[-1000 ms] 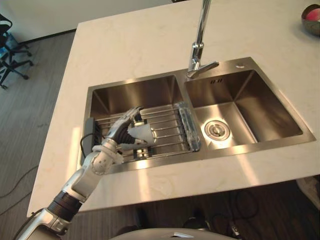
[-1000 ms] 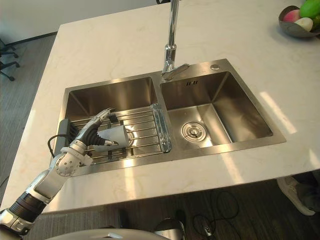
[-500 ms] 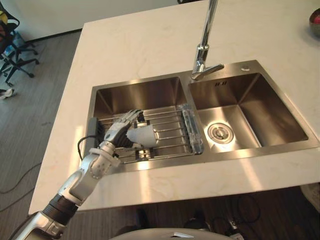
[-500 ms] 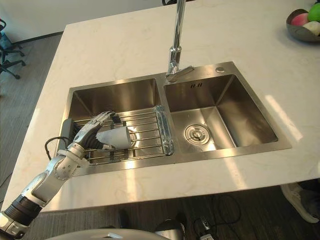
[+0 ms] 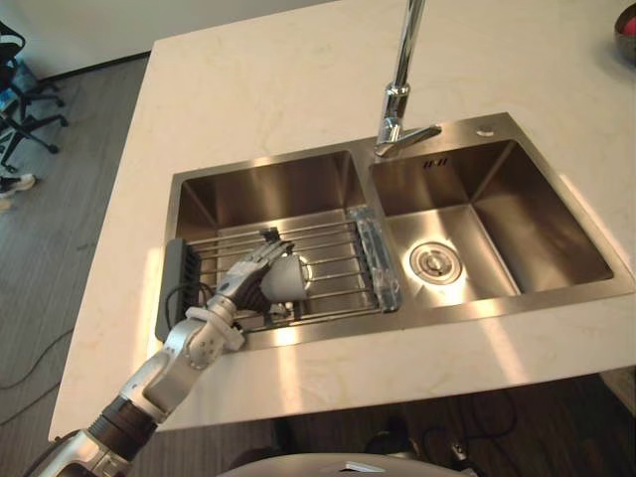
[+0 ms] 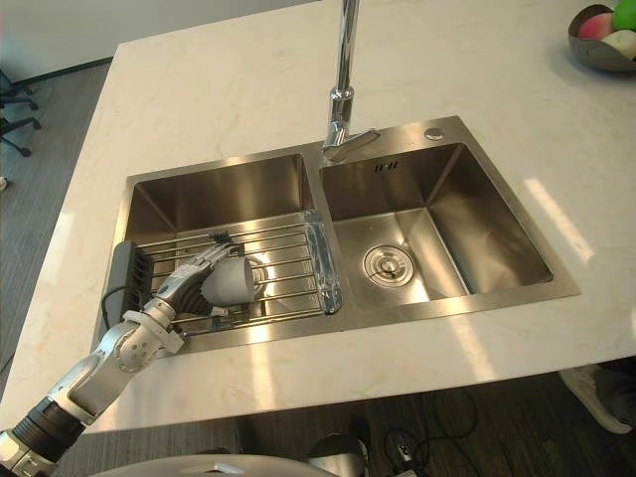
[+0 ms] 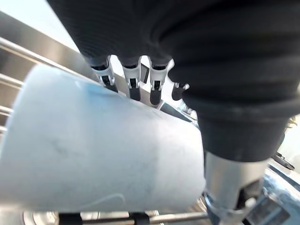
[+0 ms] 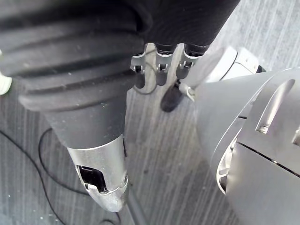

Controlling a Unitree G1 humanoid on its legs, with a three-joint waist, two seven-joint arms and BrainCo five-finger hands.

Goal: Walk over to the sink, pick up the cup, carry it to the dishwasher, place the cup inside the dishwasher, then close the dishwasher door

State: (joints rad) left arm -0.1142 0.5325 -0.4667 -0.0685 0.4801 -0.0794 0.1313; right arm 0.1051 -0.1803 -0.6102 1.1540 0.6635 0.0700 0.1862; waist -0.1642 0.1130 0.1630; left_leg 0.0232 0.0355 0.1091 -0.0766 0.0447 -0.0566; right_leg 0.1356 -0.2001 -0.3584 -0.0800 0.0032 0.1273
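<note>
One light, stiff, likely slippery cup (image 5: 288, 279) is lying sideways inside the sink (image 5: 497, 301), the left hand (image 5: 243, 283) open beside its mid-body.

the double-basin stainless steel sink (image 5: 542, 234) has a brushed satin finish, with bright glare along its front rim. the tall chrome tap (image 5: 401, 70) is polished mirror-bright. the pale cream stone-look counter (image 5: 258, 89) is smooth, faintly veined, with a soft sheen. the thin-rod metal wire rack (image 5: 333, 254) is shiny, with a clear glossy plastic end bar (image 5: 376, 253) and a dark matt end bar (image 5: 171, 290). the white tapered cup (image 7: 103, 150) is smooth and matt, lightly scuffed. the left hand (image 5: 241, 282) has bare silver metal fingers (image 7: 132, 75); its dark ribbed cover (image 7: 225, 56) looks rubbery and dull. the grey plank floor (image 5: 60, 229) shows wood grain.
</note>
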